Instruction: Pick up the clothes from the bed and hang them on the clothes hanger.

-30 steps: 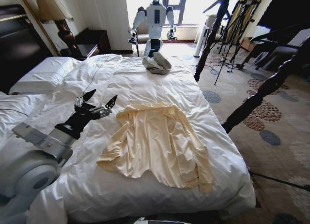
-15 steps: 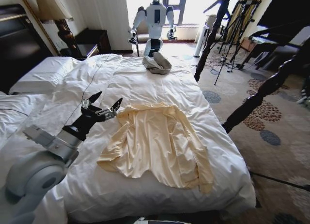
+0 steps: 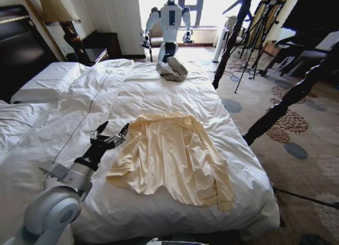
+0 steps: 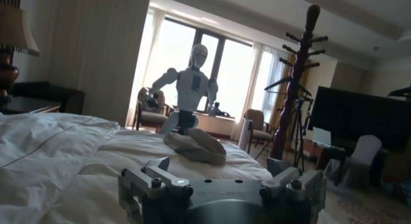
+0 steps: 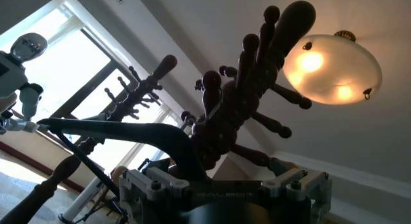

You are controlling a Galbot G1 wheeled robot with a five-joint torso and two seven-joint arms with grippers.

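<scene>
While my head camera looks down the bed (image 3: 175, 91), I see the left gripper (image 3: 110, 136) hanging low over the white duvet with its fingers spread wide, nothing between them, just beside the left sleeve edge of the clothes (image 3: 169, 155). That pale cream-yellow top lies flat on the near half of the bed, sleeves out, collar toward the far end. A grey-beige bundle (image 3: 171, 70) sits at the far edge of the mattress, well apart from the top, and a white humanoid robot (image 3: 169, 20) stands beyond it by the window. Dark turned coat stands rise on the right, with black tripods (image 3: 254, 30) behind them on the patterned carpet.

From my left wrist camera, the left gripper (image 4: 222, 178) points along the duvet, its two fingers apart and empty. Past it lie the grey-beige bundle (image 4: 196, 146), the white humanoid robot (image 4: 186, 91) and a dark wooden coat stand (image 4: 295, 79) against the bright window.

From my right wrist camera, the right gripper (image 5: 224, 183) aims upward toward the ceiling. A black hanger (image 5: 128, 135) rises beyond its open fingers, in front of a dark turned wooden coat stand (image 5: 244, 94). A lit ceiling lamp (image 5: 330, 67) glows above.
</scene>
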